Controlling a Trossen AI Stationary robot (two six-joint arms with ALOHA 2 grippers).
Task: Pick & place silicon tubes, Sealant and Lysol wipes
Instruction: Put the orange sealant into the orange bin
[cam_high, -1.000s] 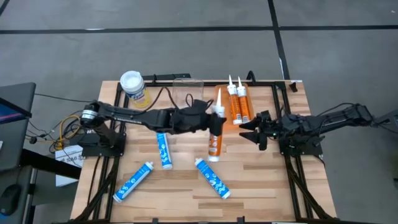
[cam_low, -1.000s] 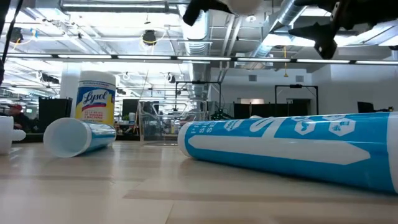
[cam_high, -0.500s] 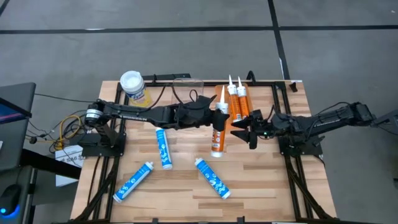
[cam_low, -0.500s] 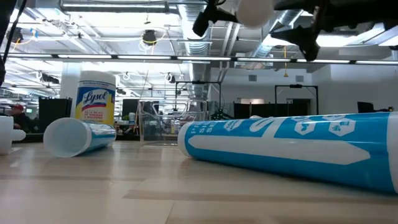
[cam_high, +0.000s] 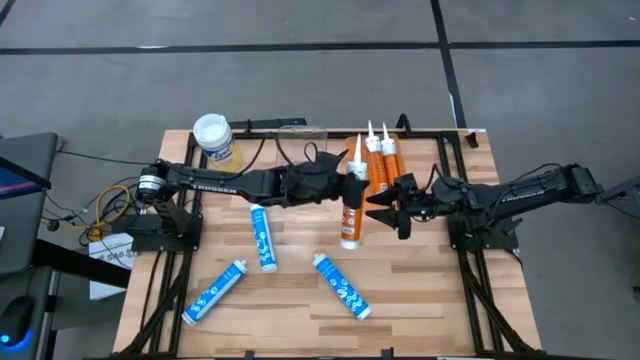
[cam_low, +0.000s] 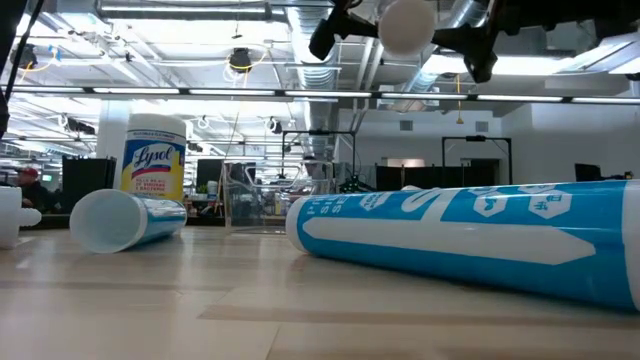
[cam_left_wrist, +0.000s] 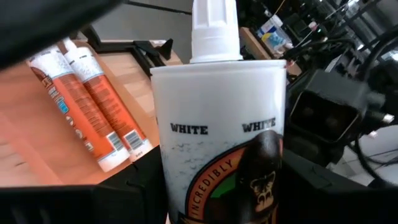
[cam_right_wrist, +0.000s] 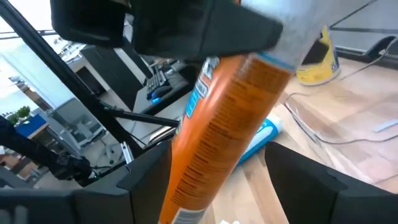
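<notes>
My left gripper (cam_high: 342, 190) is shut on an orange-and-white sealant tube (cam_high: 350, 212), high above the table's middle. The tube's round white base (cam_low: 407, 25) faces the near edge. My right gripper (cam_high: 386, 208) is open just right of the tube, and its fingers point at the tube's orange body (cam_right_wrist: 214, 130). The Lysol wipes (cam_high: 215, 140) stand upright at the far left. Two orange tubes (cam_high: 381, 165) lie at the far middle. Three blue tubes (cam_high: 262, 238) lie on the near half. My left gripper pinches the tube's white-labelled part (cam_left_wrist: 217, 143), near its nozzle end, between its two fingers. The fingers come level from the table's left and lie across the tube. The tube is lifted clear, roughly level, with its nozzle (cam_high: 356, 150) toward the far edge.
A clear plastic bin (cam_high: 303, 143) stands at the far edge beside the wipes. A blue tube (cam_low: 470, 235) lies close in front of the low camera, and another (cam_low: 125, 218) lies at its left. Black frame bars run along the table's sides.
My right gripper has gone toward the table's left, up to the held tube, and its open fingers now point at the tube's orange body. My left gripper has carried the tube a little toward the right edge, still lifted clear.
</notes>
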